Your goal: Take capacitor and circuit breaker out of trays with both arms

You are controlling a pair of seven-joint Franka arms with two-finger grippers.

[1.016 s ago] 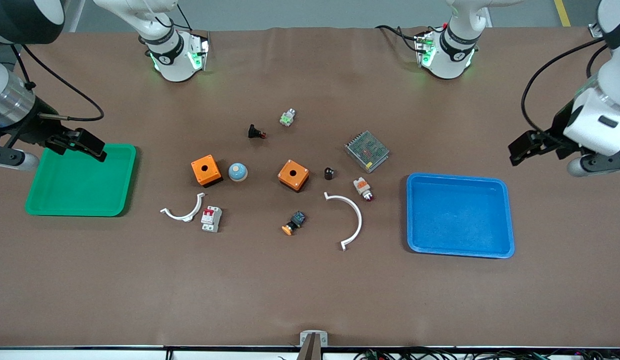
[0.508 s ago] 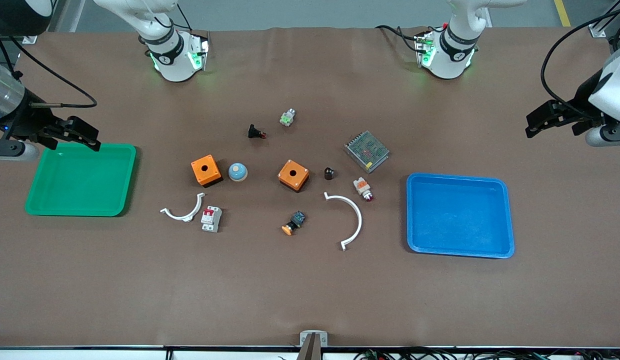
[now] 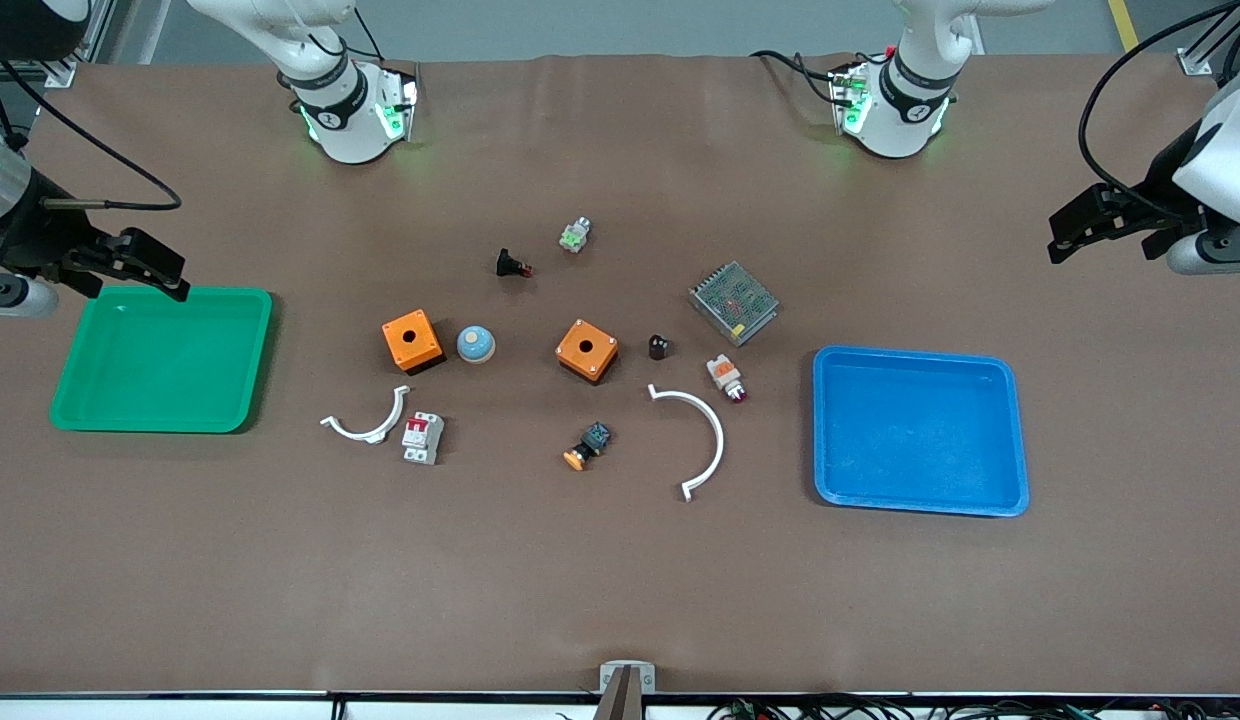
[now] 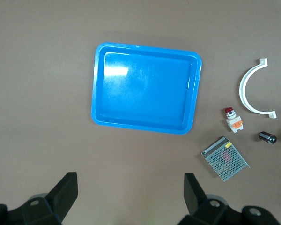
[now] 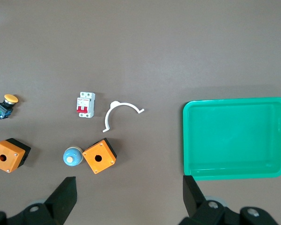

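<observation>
Black capacitor [image 3: 658,347] beside an orange box [image 3: 587,350]; white breaker [image 3: 422,438], apparently flat.

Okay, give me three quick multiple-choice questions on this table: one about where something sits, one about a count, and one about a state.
1. Where does the breaker lie?
A. in the green tray
B. on the table beside the smaller white arc
C. on an orange box

2. How many orange boxes are on the table?
A. one
B. two
C. three

3. What is in the blue tray?
A. nothing
B. the capacitor
C. the breaker

Answers: 1 B, it lies next to the smaller white arc. 2 B, one orange box beside the blue dome, another near the capacitor. 3 A, only its bare blue floor shows.
</observation>
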